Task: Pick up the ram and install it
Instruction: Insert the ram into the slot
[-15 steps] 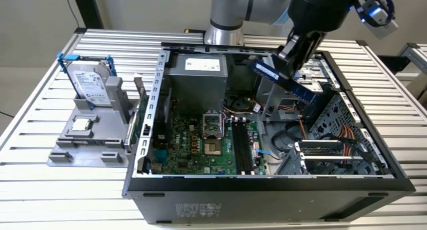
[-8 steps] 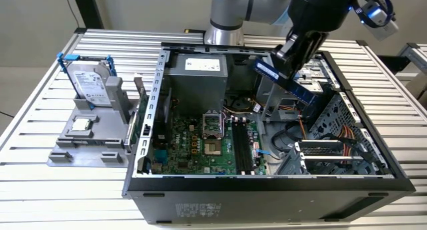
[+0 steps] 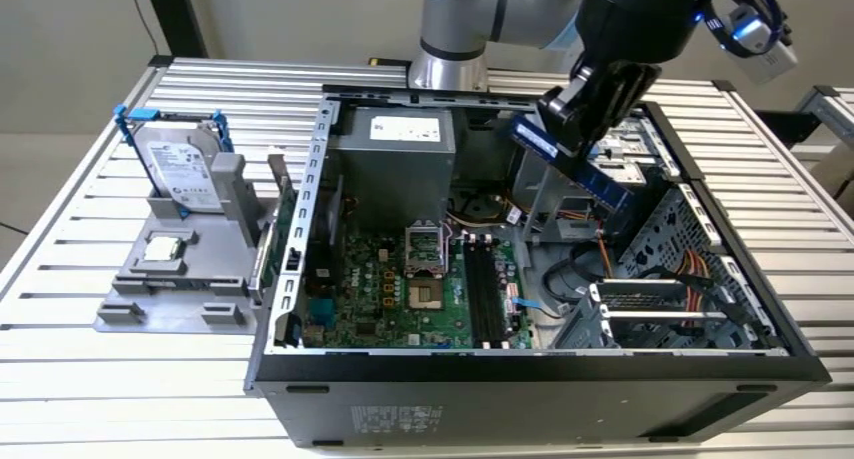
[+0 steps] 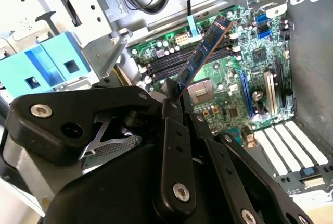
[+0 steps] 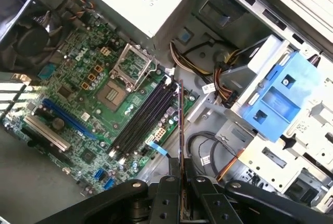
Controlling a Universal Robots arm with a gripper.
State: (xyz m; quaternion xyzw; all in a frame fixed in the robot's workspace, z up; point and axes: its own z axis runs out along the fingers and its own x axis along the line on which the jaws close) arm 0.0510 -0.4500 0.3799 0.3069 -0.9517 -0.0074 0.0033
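One ram (image 4: 205, 52), clamped in the jaws, hangs above one case (image 3: 534, 367) with four black slots (image 5: 141, 122).

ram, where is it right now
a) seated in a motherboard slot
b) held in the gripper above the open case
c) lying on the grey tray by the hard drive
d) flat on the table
b: the gripper is shut on the ram, which hangs tilted over the open case, and the long black slots below it are bare.
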